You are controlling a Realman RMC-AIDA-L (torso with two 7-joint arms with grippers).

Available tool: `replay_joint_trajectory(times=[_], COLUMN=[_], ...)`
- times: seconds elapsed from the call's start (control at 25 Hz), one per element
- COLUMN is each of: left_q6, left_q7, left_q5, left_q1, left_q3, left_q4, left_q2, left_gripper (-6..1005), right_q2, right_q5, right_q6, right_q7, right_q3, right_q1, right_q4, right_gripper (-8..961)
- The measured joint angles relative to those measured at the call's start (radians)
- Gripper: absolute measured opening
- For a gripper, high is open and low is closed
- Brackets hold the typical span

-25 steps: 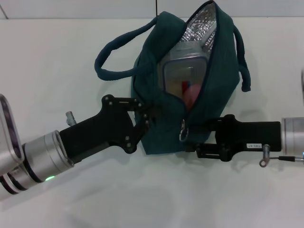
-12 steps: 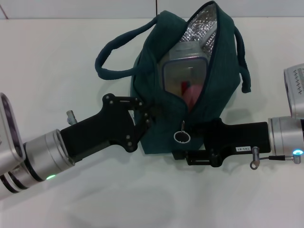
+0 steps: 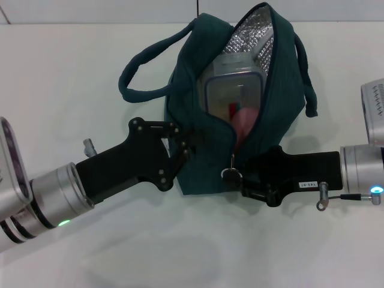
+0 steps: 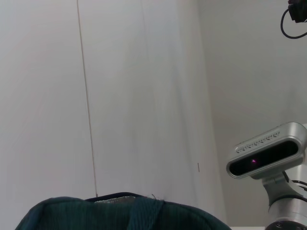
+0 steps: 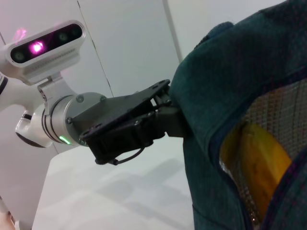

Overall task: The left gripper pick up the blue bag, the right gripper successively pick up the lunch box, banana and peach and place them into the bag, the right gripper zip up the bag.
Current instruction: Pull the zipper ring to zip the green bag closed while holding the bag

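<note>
The blue bag (image 3: 282,90) lies on the white table with its zipper open and the silver lining showing. Inside it I see the lunch box (image 3: 231,90) and, below that, the pink peach (image 3: 245,120). The banana (image 5: 259,163) shows through the opening in the right wrist view. My left gripper (image 3: 183,147) is shut on the bag's left side fabric, also seen as the left gripper (image 5: 163,112) from the right wrist. My right gripper (image 3: 235,178) sits at the bag's near end, with the metal ring pull (image 3: 231,175) lying against its tip.
Two padded handles, one handle (image 3: 141,72) on the left and another handle (image 3: 306,72) on the right, loop out from the bag. The table's far edge meets a wall just behind the bag. The bag's top (image 4: 120,213) and the right arm's camera housing (image 4: 268,153) show in the left wrist view.
The right gripper slid left under the ring pull, then came back right and slightly up. The ring now lies against its tip. The left gripper and bag stayed put.
</note>
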Motion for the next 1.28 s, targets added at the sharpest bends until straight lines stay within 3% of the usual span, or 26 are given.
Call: replay_joint_trajectory(times=[0.4, 0.88, 1.28], left_q6=[0.000, -0.028, -0.029], left_q7=[0.000, 0.023, 0.143], left_q5=[-0.003, -0.038, -0.104], left_q1=[0.003, 0.006, 0.013], left_q3=[-0.005, -0.006, -0.001], left_q4=[0.000, -0.049, -0.145], left_q2=[0.000, -0.005, -0.011], left_gripper=[44, 45, 68], right_q2=[-0.008, -0.009, -0.015], right_q5=[-0.003, -0.001, -0.007], right_q6=[0.001, -0.012, -0.052], right_q7=[0.023, -0.004, -0.108], right_q3=[0.003, 0.017, 0.061], right_q1=[-0.001, -0.053, -0.075], right_q4=[-0.004, -0.124, -0.178], right_gripper=[100, 7, 7])
